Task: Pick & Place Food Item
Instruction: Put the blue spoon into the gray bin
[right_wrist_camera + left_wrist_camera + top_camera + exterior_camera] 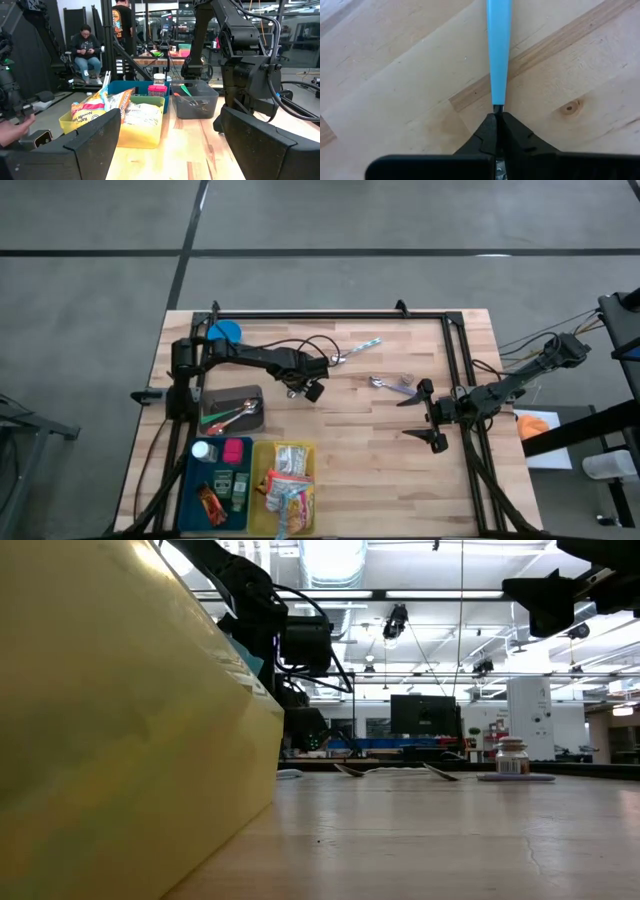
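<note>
Pale wooden bench [350,450], left hand [498,116] clamped on a blue-handled utensil [498,50], right hand [432,414] spread wide, empty, bright workshop beyond, seated person [86,47]

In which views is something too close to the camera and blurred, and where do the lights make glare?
Low view: the yellow bin fills the near left side, soft and out of focus; ceiling lights glare bright. Left wrist view: the blue handle and wood are sharp. Right wrist view: the near right gripper fingers look blurred.
</note>
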You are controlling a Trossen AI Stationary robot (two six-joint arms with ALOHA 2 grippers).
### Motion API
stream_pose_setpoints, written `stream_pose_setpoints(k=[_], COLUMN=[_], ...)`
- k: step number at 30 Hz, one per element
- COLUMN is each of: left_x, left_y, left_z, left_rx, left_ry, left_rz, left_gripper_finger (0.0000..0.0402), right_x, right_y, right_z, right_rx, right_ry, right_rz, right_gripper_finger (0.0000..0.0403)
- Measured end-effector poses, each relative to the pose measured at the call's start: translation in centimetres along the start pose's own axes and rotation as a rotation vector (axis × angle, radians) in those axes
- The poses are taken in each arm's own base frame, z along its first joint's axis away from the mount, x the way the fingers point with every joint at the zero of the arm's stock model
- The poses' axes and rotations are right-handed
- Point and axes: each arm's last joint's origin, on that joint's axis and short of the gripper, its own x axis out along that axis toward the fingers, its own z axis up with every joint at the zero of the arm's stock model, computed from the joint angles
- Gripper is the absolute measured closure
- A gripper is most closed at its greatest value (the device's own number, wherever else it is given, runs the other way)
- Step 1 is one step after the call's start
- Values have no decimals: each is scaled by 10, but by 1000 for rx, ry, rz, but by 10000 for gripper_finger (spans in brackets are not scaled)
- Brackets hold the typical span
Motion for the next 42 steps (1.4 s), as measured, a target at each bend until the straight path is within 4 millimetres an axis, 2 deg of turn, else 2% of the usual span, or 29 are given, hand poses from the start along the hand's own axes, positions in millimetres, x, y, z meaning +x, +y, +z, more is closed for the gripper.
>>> stream_pose_setpoints(k=[7, 15, 20, 27, 34, 42], left_x=[-3, -20, -43, -90, -139, -183], left_y=[-1, -6, -8, -9, 0, 22], left_z=[2, 11, 19, 21, -8, -70], left_rx=[31, 109, 174, 234, 143, 115], left_ry=[1, -7, 9, 42, -26, -67], left_rz=[-11, -21, -4, 56, 140, 108], left_gripper_finger=[394, 394, 394, 394, 394, 394], right_x=[0, 0, 0, 0, 0, 0], right_y=[0, 0, 0, 0, 0, 0], right_z=[0, 0, 0, 0, 0, 0], right_rx=[0, 0, 0, 0, 0, 0], right_ry=[0, 0, 0, 0, 1, 1], right_rz=[0, 0, 0, 0, 0, 0], right_gripper_finger=[64, 64, 64, 64, 64, 64])
